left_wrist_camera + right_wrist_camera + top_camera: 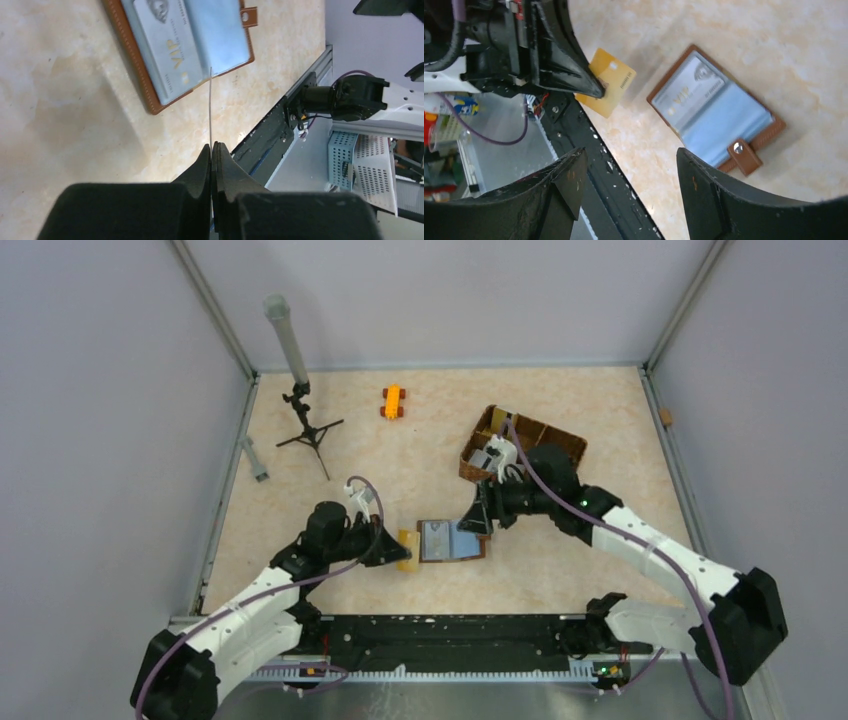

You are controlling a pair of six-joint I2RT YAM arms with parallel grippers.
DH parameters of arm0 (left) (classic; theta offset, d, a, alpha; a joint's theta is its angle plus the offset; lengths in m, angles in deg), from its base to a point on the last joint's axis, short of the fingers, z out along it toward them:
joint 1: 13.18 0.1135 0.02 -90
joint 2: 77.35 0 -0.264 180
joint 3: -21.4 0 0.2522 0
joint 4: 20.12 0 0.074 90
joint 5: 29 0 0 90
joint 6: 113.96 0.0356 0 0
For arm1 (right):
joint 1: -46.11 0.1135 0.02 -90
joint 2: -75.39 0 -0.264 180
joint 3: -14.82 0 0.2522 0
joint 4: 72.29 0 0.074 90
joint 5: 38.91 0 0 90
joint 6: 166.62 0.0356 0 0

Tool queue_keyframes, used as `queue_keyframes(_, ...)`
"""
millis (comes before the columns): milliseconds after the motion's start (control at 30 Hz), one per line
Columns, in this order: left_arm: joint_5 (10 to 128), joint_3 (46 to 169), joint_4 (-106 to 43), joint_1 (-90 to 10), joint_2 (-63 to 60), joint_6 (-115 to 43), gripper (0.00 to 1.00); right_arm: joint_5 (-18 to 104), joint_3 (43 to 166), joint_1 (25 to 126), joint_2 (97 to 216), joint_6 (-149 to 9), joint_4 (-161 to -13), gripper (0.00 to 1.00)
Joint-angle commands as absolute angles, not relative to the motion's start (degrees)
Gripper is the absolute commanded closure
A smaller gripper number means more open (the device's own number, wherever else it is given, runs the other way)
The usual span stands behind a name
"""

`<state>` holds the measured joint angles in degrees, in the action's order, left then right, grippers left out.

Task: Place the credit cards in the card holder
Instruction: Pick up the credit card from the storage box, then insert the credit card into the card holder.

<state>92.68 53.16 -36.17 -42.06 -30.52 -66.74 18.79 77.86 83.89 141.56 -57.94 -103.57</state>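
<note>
light: bright, even, from overhead | shadows: soft, faint on beige marbled tabletop [65, 100] beside open brown leather card holder [185, 47] | glare: pale sheen on its blue pockets [222, 30] | focus: black near-lens fingers [196, 174] of left gripper [212, 148] slightly soft

Materials and finishes
Card holder [719, 117]: brown stitched leather, glossy blue plastic sleeves. Gold card [616, 82]: smooth plastic. Counter [774, 45]: beige marbled, smooth, matt.

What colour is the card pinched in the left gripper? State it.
Gold-yellow; the card, shut in the left gripper, shows best in the right wrist view.
</note>
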Motion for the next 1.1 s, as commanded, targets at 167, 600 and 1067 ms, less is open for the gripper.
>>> queue_keyframes(167, 91.63, 48.9, -27.74, -42.36, -30.77, -73.35, 1.0, 33.55, 56.66, 84.82, 131.22, -34.19, -92.35, 0.32)
queue_keyframes(600, 92.29, 48.34, -18.1, -42.35, -24.48, -76.33, 1.0, 40.42, 50.82, 85.75, 135.42, -29.35, -85.72, 0.48)
queue_keyframes(1067, 94.56, 53.01, -11.2, -42.31, -12.19, -76.2, 1.0, 42.84, 52.75, 85.76, 143.95, -29.1, -80.62, 0.61)
